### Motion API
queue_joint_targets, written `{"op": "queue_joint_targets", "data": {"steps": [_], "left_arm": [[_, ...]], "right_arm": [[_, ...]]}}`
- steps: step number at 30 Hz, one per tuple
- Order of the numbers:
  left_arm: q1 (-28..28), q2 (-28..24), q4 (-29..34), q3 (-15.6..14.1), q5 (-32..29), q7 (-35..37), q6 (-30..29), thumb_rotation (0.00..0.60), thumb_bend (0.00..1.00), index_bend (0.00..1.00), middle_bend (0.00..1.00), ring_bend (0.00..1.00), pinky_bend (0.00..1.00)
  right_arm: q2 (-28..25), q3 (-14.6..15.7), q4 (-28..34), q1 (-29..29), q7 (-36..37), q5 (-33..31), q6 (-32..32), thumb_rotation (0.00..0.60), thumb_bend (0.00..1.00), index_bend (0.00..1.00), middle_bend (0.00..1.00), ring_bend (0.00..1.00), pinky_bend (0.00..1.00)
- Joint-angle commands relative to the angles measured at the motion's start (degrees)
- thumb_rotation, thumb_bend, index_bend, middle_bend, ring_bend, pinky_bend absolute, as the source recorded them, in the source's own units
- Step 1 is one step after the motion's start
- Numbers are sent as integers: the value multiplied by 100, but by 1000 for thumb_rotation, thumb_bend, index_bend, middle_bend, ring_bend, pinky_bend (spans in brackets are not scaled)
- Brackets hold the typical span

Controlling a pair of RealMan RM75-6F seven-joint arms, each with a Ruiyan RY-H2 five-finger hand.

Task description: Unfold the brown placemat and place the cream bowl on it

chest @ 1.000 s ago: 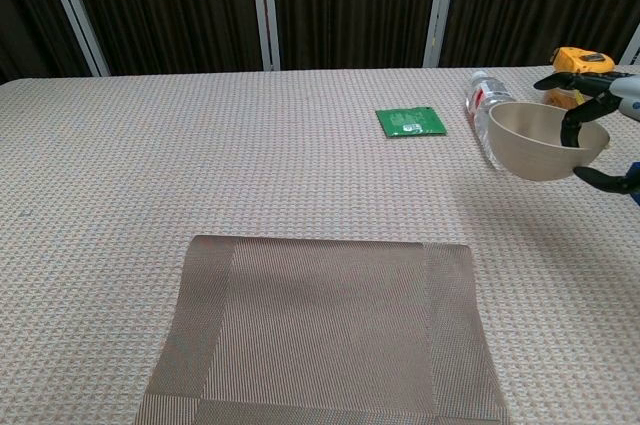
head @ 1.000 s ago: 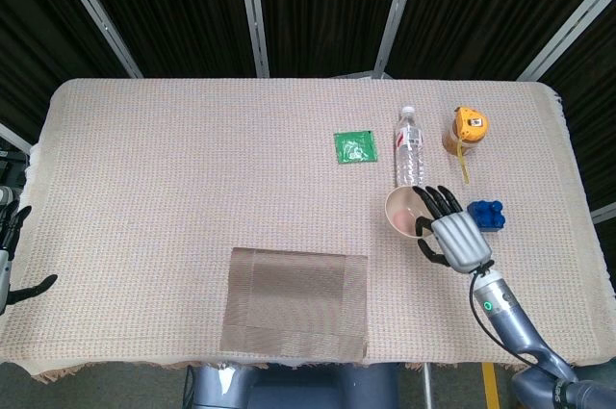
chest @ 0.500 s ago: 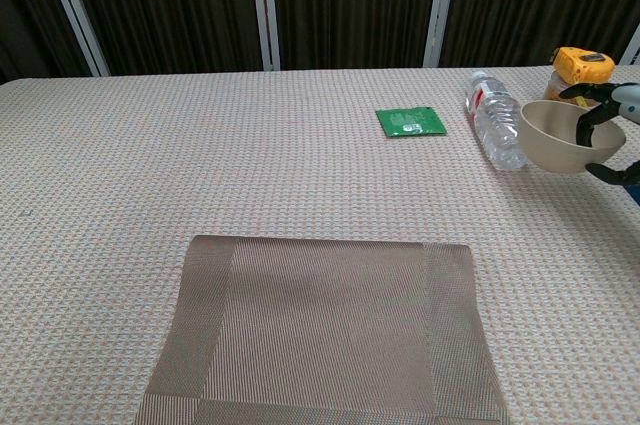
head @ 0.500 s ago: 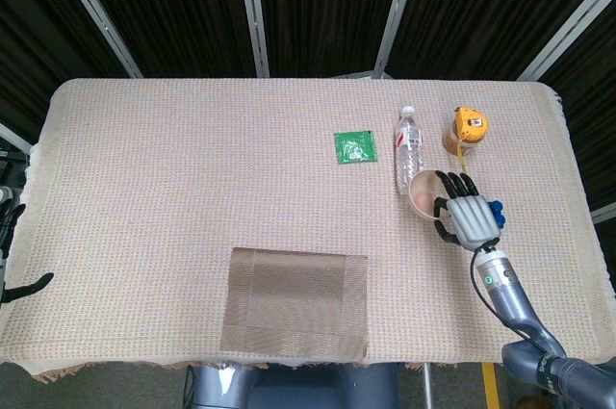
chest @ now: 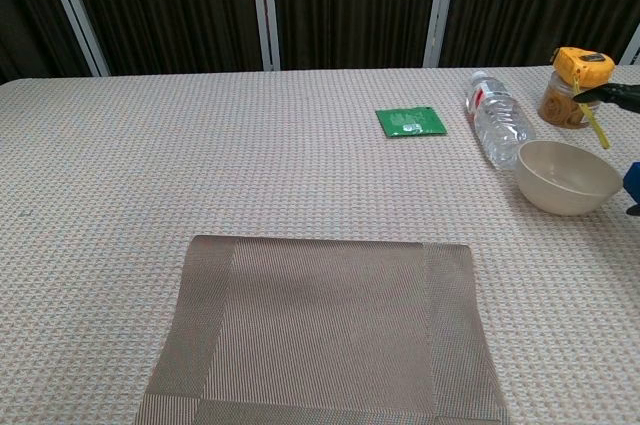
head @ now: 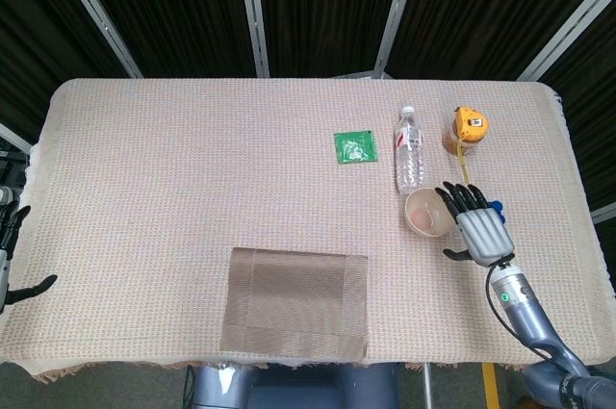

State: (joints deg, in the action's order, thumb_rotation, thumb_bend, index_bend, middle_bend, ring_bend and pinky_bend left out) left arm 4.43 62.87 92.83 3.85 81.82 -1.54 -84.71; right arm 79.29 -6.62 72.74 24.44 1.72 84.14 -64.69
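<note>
Placemat [head: 296, 304] lies flat at lower centre of the head view, near table edge; looks fully spread, though a remaining fold can't be ruled out.

Bowl [head: 427, 212] sits upright on the tablecloth [head: 192, 168] at right of centre, just below the bottle [head: 411, 149], well apart from the mat.

Right hand [head: 479, 231] just right of the bowl, fingers apart, holding nothing; fingertips near the rim, contact not clear. Left hand [head: 10, 255] at far left edge, fingers spread, empty.

Likely step: leave the bowl where it was just set down, withdraw the right hand and bring the left hand to the mat. Later, take the bowl and carry it to the mat.

- Close thumb and fingers across the right rim, firm enough that it won't tip.
- Lift straight up before travelling, so it clears the bottle.
- Carry toward lower left, keeping it level.
- Set down mid-mat, away from the borders; release only once it rests.

Also on the table: green packet [head: 355, 147], tape measure [head: 470, 123].
</note>
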Motion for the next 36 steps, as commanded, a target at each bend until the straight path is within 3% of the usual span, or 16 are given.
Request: {"op": "queue_joint_targets", "data": {"steps": [1, 5, 8, 13, 20, 24, 36], "left_arm": [[-5, -2, 20, -20, 51, 4, -20, 600, 0, 0, 0, 0, 0], [12, -1, 66, -133, 392, 111, -77, 600, 0, 0, 0, 0, 0], [84, 35, 59, -338, 981, 284, -109, 600, 0, 7, 0, 0, 0], [381, 287, -328, -703, 2265, 609, -138, 600, 11, 148, 0, 0, 0], [1002, 1038, -1230, -1170, 3653, 587, 342, 600, 173, 330, 0, 0, 0], [1204, 1448, -1653, -1281, 4013, 577, 385, 600, 285, 390, 0, 0, 0], [1496, 2414, -2676, -1543, 4296, 527, 522, 600, 326, 437, 0, 0, 0]], "right_arm": [[-288, 76, 388, -248, 149, 165, -439, 600, 0, 0, 0, 0, 0], [-694, 136, 946, -614, 389, 339, -1107, 600, 0, 0, 0, 0, 0], [-1000, 175, 1321, -885, 473, 444, -1577, 600, 0, 0, 0, 0, 0], [-1266, 250, 1712, -1221, 351, 440, -2012, 600, 0, 0, 0, 0, 0], [-1206, 382, 1738, -1524, -59, 511, -2378, 600, 0, 0, 0, 0, 0], [-1109, 353, 1515, -1553, -183, 508, -2426, 600, 0, 0, 0, 0, 0], [-1114, 291, 1340, -1574, 75, 451, -2360, 600, 0, 0, 0, 0, 0]]}}
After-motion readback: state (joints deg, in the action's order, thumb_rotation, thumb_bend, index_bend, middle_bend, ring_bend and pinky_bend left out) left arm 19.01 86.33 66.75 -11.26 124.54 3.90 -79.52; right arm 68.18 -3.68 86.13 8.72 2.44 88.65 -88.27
